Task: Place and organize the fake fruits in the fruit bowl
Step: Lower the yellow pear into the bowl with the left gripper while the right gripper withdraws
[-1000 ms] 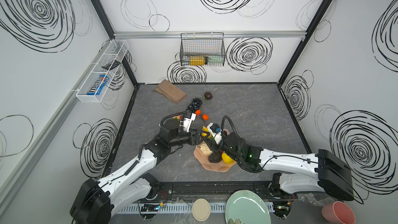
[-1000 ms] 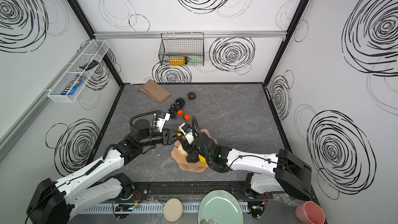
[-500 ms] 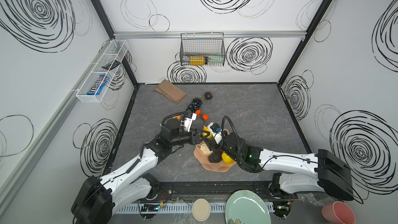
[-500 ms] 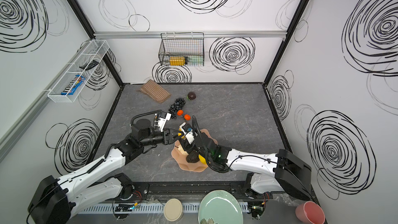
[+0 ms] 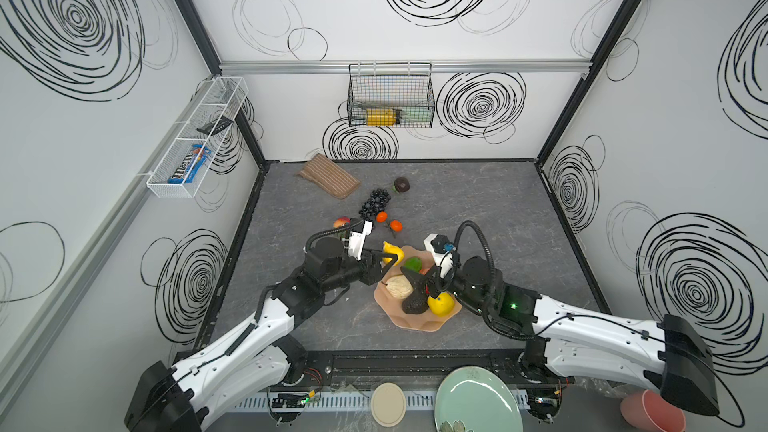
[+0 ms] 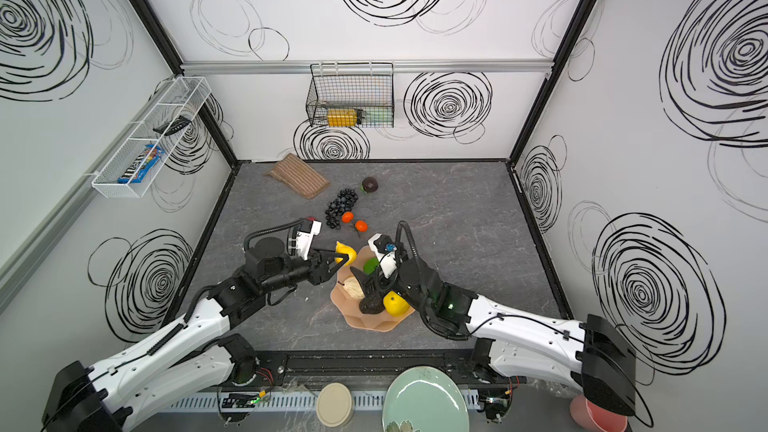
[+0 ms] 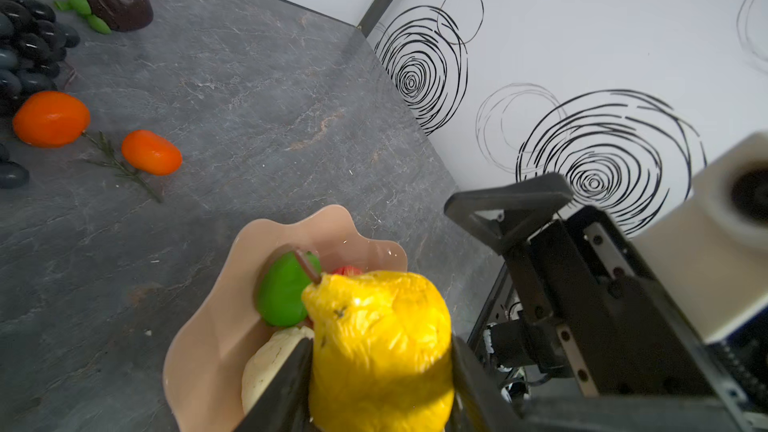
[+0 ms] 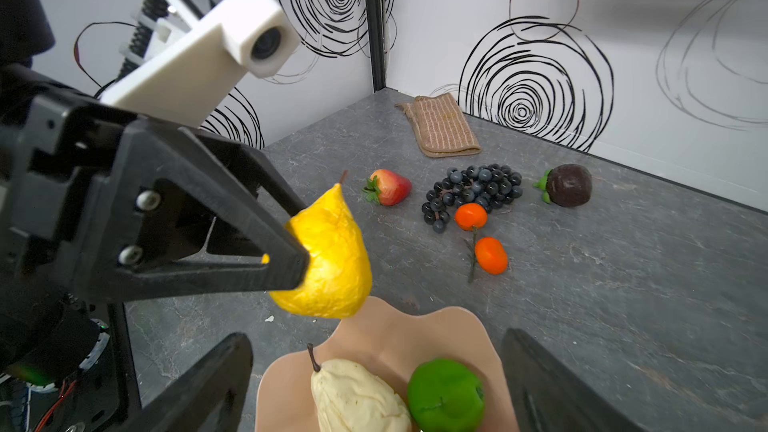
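Yellow pear [image 8: 328, 259], stem-up (long axis near upright), gripped by left fingers [image 8: 249, 280], right fingers [image 8: 199, 388] wide over bowl [image 8: 374, 338]

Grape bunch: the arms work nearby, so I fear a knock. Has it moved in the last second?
No. In both top views the grape bunch lies as before, just right of the brown cloth.

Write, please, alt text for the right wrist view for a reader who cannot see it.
The left gripper holds a yellow pear above the rim of a pink bowl containing a beige pear and a green fruit. Behind, on the gray table, lie a strawberry, dark grapes, two tangerines, a dark round fruit and a folded cloth.
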### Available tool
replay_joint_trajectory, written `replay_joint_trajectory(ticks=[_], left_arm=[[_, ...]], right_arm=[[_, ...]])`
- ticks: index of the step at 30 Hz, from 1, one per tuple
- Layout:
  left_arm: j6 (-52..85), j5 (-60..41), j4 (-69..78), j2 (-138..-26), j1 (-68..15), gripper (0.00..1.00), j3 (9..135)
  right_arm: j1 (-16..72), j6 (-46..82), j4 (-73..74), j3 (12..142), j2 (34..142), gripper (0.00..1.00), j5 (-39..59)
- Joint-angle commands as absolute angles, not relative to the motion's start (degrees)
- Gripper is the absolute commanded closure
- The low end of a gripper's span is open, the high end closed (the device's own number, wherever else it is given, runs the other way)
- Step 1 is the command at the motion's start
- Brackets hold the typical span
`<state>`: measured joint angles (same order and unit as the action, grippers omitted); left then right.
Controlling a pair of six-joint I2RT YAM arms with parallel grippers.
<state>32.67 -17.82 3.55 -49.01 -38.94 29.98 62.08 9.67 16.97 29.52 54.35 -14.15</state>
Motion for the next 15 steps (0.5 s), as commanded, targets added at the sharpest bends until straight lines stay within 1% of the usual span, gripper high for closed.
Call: replay_joint_trajectory(ticks=[1,5,9,15], left_arm=[[27.7,-4.2,0.9,-46.5,-46.4,0.55,28.1],[27.7,6.1,0.7,-46.2,-55.2,0.54,25.3],[27.8,10.0,0.1,-48.2,-59.3,0.54,24.1],[27.1,16.1,0.2,-51.5,-64.9,0.54,23.2]], right_arm=[[60.4,12.2,13.8,26.0,49.7,0.03,-14.5],[56.7,14.8,13.2,23.9,46.8,0.03,-12.2],[53.6,16.0,13.7,23.0,46.0,0.03,-10.0],[52.4,15.6,14.3,22.7,45.6,0.03,-9.1]])
